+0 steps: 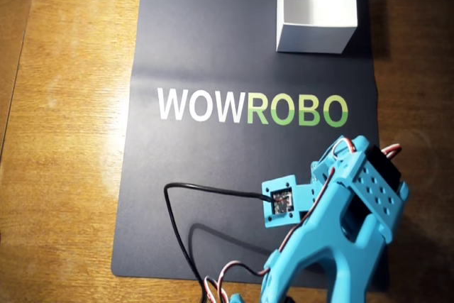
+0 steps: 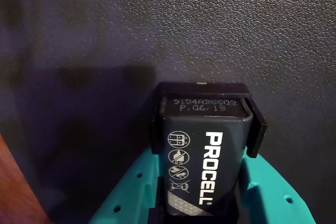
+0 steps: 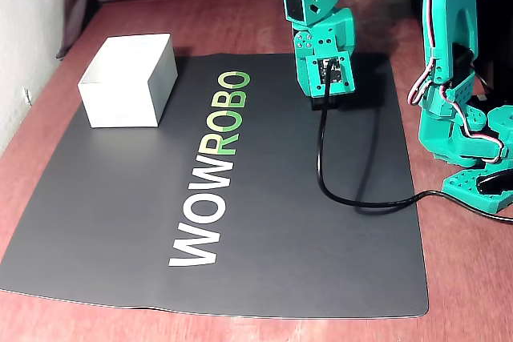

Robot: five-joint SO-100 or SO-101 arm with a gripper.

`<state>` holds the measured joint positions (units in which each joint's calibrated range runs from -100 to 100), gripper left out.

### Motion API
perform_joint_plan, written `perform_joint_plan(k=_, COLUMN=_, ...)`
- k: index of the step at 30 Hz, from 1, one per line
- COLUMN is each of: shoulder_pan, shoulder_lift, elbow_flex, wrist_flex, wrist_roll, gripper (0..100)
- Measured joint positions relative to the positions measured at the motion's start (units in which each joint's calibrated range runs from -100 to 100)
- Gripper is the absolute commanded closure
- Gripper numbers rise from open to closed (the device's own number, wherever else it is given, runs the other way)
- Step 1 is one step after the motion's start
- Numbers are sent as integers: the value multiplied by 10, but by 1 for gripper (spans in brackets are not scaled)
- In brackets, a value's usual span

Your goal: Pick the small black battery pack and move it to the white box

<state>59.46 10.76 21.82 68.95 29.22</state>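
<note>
In the wrist view the small black battery pack [image 2: 205, 150], with white "PROCELL" lettering, sits lengthwise between the teal fingers [image 2: 131, 195] of my gripper [image 2: 205, 129]. The jaws press both of its sides, so the gripper is shut on it. Dark mat fills the view just beyond it; I cannot tell whether the battery rests on the mat or hangs just above it. In the fixed view the gripper [image 3: 325, 102] points down at the mat's far right part. The white box [image 1: 316, 37] [image 3: 120, 102] stands open-topped at a corner of the mat, well away from the gripper.
A dark mat [image 1: 213, 47] with "WOWROBO" lettering covers the wooden table [image 1: 64, 104]. A black cable [image 3: 337, 190] loops from the wrist camera across the mat. The arm's teal base [image 3: 465, 158] stands off the mat's right edge in the fixed view.
</note>
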Motion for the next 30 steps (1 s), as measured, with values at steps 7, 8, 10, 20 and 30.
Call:
perform_joint_plan(k=7, shoulder_pan=1, shoulder_lift=-6, elbow_flex=0, wrist_flex=0, wrist_roll=1, gripper=94)
perform_joint_plan(k=8, shoulder_pan=0, shoulder_lift=-11, elbow_flex=7, wrist_flex=1, wrist_roll=1, gripper=94)
perform_joint_plan(k=10, shoulder_pan=0, shoulder_lift=-16, elbow_flex=8, wrist_flex=2, wrist_roll=2, gripper=94)
perform_joint_plan(k=20, shoulder_pan=-75, shoulder_lift=-33, elbow_flex=-47, wrist_flex=5, wrist_roll=0, gripper=94)
perform_joint_plan(k=30, shoulder_pan=-188, shoulder_lift=-33, elbow_flex=-192, wrist_flex=-94, wrist_roll=-46, gripper=94)
